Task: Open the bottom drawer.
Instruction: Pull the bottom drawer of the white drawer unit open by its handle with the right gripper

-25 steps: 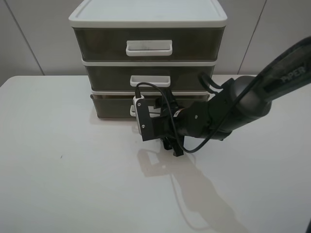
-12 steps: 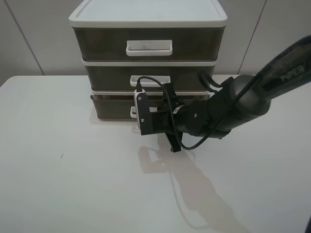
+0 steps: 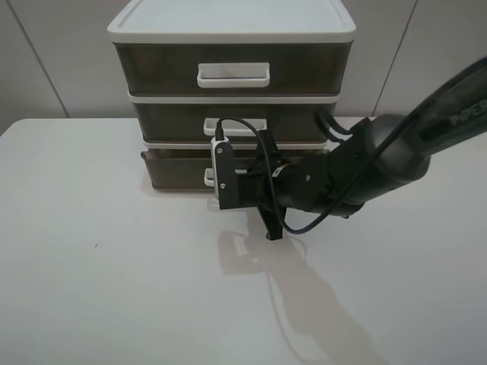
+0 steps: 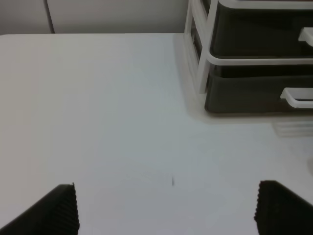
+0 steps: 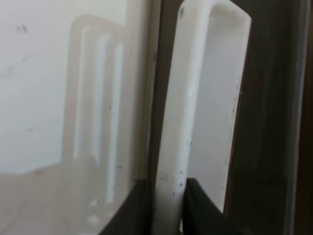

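Note:
The bottom drawer (image 3: 179, 169) is the lowest, shallow smoky grey-brown drawer of a white-framed three-drawer cabinet (image 3: 232, 26), and it stands out a little from the frame. My right gripper (image 3: 236, 179) is at its front, mostly hidden by the wrist camera block. In the right wrist view the two dark fingers (image 5: 139, 208) close on either side of the flat white loop handle (image 5: 178, 122). My left gripper (image 4: 166, 215) is open and empty above bare table, well to the left of the cabinet; the bottom drawer (image 4: 244, 95) and its handle (image 4: 297, 97) show there too.
The white table (image 3: 114, 274) stretches in front and to the left of the cabinet. The middle drawer (image 3: 175, 122) and the tall top drawer (image 3: 160, 70) are shut. The right arm (image 3: 380, 156) reaches in from the right. A grey wall stands behind.
My right gripper closed on the handle. The bottom drawer's front has come slightly forward out of the frame. The left arm shows no earlier frame.

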Controlling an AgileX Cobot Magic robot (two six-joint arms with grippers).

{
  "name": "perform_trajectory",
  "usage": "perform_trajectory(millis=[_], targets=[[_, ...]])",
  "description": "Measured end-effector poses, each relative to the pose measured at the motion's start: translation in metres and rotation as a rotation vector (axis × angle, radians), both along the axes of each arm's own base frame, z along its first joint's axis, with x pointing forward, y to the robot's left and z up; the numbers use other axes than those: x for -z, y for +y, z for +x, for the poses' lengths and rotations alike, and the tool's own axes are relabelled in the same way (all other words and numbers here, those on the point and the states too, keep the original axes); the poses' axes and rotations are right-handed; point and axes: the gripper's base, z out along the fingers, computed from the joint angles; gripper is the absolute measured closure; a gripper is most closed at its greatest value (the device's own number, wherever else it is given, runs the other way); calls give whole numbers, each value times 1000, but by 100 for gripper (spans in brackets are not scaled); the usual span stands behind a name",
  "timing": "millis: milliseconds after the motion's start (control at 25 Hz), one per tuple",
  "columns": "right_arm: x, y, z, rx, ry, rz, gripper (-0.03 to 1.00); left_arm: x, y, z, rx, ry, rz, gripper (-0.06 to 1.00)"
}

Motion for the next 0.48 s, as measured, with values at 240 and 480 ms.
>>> perform_trajectory(millis=[240, 480], targets=[[-7, 6, -17, 34, 35, 39, 83, 0, 0, 0, 0, 0, 0, 20], [-12, 7, -37, 43, 51, 43, 83, 0, 0, 0, 0, 0, 0, 20]])
